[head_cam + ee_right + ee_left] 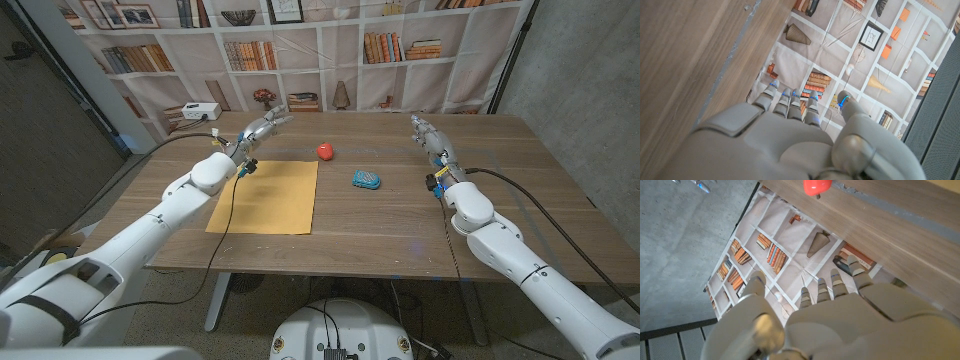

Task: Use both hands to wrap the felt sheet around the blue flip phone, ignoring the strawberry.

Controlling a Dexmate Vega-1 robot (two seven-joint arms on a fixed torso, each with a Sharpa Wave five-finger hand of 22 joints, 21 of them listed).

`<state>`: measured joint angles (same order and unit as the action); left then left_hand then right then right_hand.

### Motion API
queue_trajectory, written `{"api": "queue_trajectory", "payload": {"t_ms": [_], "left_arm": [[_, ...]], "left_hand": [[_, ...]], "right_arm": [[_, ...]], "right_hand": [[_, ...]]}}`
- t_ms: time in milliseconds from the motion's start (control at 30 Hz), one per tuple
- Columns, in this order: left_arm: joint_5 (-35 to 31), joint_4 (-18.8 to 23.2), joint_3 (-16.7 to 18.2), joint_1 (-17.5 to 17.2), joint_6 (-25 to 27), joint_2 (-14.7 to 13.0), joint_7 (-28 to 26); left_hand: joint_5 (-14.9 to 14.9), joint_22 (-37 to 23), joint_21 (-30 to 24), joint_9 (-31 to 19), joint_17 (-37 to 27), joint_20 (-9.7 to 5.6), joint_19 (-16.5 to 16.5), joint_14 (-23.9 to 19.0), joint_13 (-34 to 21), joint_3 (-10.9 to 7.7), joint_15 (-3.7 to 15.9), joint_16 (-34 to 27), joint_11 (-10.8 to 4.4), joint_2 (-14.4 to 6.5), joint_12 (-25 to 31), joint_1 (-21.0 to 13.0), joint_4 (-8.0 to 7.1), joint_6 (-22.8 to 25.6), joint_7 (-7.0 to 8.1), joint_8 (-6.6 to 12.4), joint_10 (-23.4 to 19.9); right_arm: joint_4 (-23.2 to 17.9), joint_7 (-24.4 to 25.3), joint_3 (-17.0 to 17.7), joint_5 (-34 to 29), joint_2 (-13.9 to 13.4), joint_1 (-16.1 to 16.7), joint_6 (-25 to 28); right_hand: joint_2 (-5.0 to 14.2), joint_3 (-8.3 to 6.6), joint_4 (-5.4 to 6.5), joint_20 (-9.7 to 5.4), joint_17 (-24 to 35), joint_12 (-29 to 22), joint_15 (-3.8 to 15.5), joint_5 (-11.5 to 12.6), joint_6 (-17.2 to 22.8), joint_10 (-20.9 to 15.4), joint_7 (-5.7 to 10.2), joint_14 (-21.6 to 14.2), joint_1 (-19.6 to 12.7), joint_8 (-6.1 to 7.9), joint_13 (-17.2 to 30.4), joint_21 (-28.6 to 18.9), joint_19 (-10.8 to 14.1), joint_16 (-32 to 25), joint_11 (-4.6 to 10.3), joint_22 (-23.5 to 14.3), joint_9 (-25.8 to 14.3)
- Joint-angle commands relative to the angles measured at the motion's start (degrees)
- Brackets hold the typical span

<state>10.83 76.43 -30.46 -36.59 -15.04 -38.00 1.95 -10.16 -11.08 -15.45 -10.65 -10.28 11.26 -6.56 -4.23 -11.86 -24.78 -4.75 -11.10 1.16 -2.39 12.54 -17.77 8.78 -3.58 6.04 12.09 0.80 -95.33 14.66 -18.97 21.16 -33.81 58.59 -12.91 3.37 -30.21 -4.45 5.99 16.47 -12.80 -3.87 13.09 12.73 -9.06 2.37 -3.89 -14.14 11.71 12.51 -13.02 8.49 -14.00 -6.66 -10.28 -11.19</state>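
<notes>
A flat tan felt sheet (266,196) lies left of centre on the wooden worktop (400,225), a small blue flip phone (365,180) just right of it. The left hand (262,127) above the sheet and the right hand (428,134) at upper right hold nothing, fingers (826,289) seemingly apart.

A staged robot lab: beyond both hands a printed bookshelf backdrop (300,45) hangs on bare concrete walls (580,70), fronted by a wooden table (400,215) trailing cables.
</notes>
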Motion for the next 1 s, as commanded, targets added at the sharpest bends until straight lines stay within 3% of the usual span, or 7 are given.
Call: {"api": "queue_trajectory", "payload": {"t_ms": [33,533,700,1000], "left_arm": [[-8.4,6.2,-4.2,4.3,3.3,-1.7,2.5],[-16.5,13.7,-8.7,9.2,11.5,-3.0,9.0],[-18.6,14.3,-11.3,12.2,13.8,-2.4,13.7],[-24.1,15.4,-15.6,16.7,15.4,-1.3,19.3]], "left_hand": [[0.1,-0.1,0.1,-0.2,-0.1,0.80,-0.1,-0.1,-0.2,-0.48,-0.68,-0.1,0.73,-0.1,0.4,-0.9,0.24,-0.1,0.23,-0.10,0.2],[-0.3,-0.4,0.1,-0.2,-0.2,0.94,-0.3,-0.4,-0.2,-1.55,-0.67,-0.1,1.11,-1.7,0.6,-2.3,0.31,0.6,-0.46,-0.06,-0.4],[-0.4,-0.4,0.0,-0.2,-0.2,0.95,-0.5,-0.8,-0.2,-2.08,-0.42,-0.2,1.18,-2.4,0.8,-3.1,0.39,2.1,-1.35,0.33,-1.0],[-0.4,-0.5,0.0,-0.2,-0.2,0.95,-0.6,-0.7,-0.2,-2.29,-0.58,-0.1,1.28,-2.6,0.7,-3.5,0.42,1.9,-1.53,0.11,-0.8]], "right_arm": [[0.0,-0.7,2.0,0.2,-0.6,2.4,-3.8],[-0.1,0.0,4.3,0.1,-0.2,5.9,-7.5],[-0.3,0.1,4.9,0.0,-0.2,6.8,-8.1],[-0.7,0.5,6.0,-0.1,0.0,8.4,-9.2]], "right_hand": [[0.43,-0.13,-0.31,0.54,0.2,-0.6,0.02,-0.3,0.9,-0.8,-0.02,-1.0,-0.4,0.49,0.1,-0.1,0.8,-0.4,-0.03,-0.3,0.1],[1.22,-0.24,-0.85,0.93,0.1,-0.8,-0.15,-0.8,1.7,-1.6,-0.36,-1.8,-0.8,0.57,0.0,-0.2,1.2,-0.7,-0.12,-0.3,0.1],[1.43,-0.29,-1.11,1.03,0.1,-0.9,-0.18,-1.0,2.2,-2.1,-0.45,-2.1,-1.0,0.68,0.0,-0.2,1.3,-0.9,-0.29,-0.3,0.1],[1.64,-0.29,-1.40,1.14,0.1,-0.9,-0.29,-1.1,2.6,-2.2,-0.65,-2.2,-1.2,0.72,0.0,-0.2,1.4,-0.8,-0.24,-0.3,0.1]]}}
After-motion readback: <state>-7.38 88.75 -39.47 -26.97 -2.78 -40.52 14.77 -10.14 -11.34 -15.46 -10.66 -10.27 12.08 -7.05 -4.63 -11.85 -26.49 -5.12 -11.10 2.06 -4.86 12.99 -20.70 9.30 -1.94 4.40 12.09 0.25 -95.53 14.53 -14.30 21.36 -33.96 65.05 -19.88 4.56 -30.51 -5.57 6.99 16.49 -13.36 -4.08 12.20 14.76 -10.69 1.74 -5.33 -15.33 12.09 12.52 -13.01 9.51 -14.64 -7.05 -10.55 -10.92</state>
